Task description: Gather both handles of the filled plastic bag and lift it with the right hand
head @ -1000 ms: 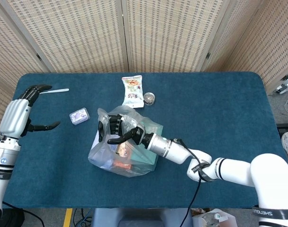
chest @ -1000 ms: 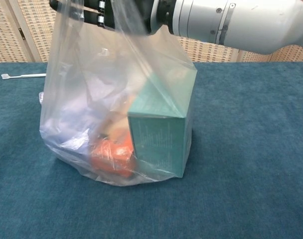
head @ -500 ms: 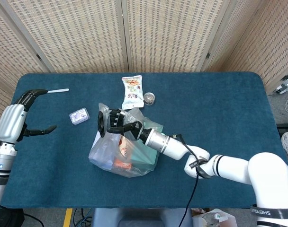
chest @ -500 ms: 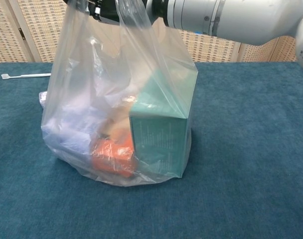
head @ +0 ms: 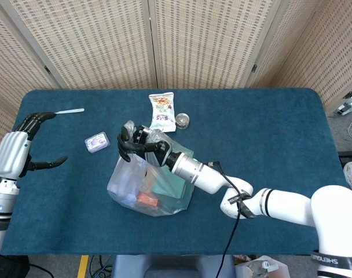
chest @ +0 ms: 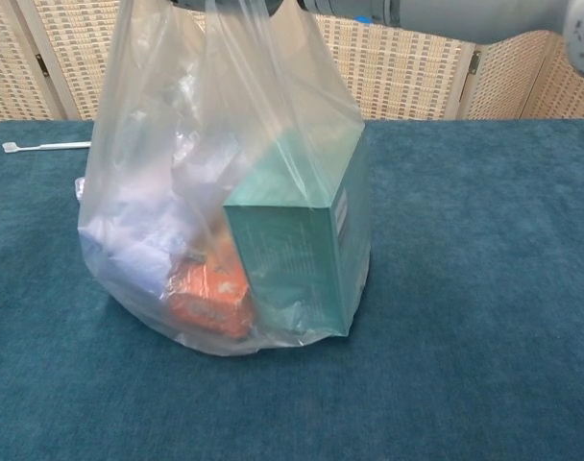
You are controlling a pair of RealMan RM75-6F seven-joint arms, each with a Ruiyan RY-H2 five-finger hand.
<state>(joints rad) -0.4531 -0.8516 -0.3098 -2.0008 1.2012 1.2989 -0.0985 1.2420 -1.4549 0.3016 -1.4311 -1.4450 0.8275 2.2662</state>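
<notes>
Clear plastic, drawn taut: the bag stands near the middle of the blue worktop, hanging straight down from the right robot hand, which grips its gathered handles with fingers curled around them. In the chest view the film rises to the top edge of the picture, where the handles pass out of sight. The bag's base appears to be touching the cloth; whether any weight is off the worktop cannot be told.

Contents visible through the film: a teal box upright on the right side, an orange packet low at the left.

The bag lies directly below the right robot hand, its long axis vertical, so the coming move is judged a plain upward pull. The teal box sits to one side and may swing the load as it rises.

The left robot hand hovers well apart at the worktop's left edge, fingers spread, holding nothing.

A snack packet, a small round tin, a small case and a white stick lie beyond the bag.
</notes>
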